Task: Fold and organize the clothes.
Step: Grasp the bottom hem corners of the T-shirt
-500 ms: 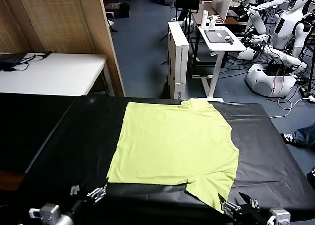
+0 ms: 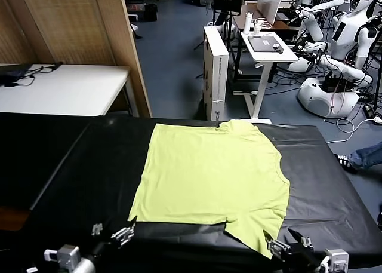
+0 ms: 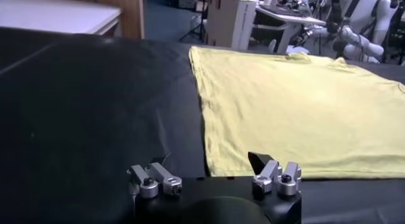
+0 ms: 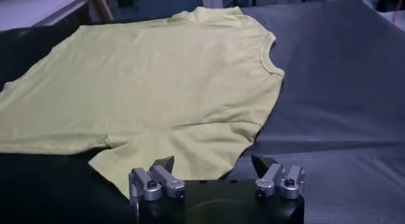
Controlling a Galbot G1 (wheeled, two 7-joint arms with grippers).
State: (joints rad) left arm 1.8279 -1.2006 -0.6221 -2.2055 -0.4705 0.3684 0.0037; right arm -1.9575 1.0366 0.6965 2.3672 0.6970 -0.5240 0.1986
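The lime T-shirt [image 2: 212,180] lies spread flat on the black bench [image 2: 71,177], hem side toward the robot's left, neck toward its right, one sleeve pointing at the near edge; the left end effector [image 2: 110,234] hovers just off the near hem corner with fingers spread and nothing between them; the right end effector [image 2: 286,244] sits beside the near sleeve tip, likewise released and empty; folding looks not yet started; the likely trouble is a pinch that takes only the top layer, or misses the thin cloth against the bench cover, so the fold drags crooked; uneven lifting by the two arms could bunch the shirt or pull it over the near edge; no bin, basket or other container for the shirt shows in any view
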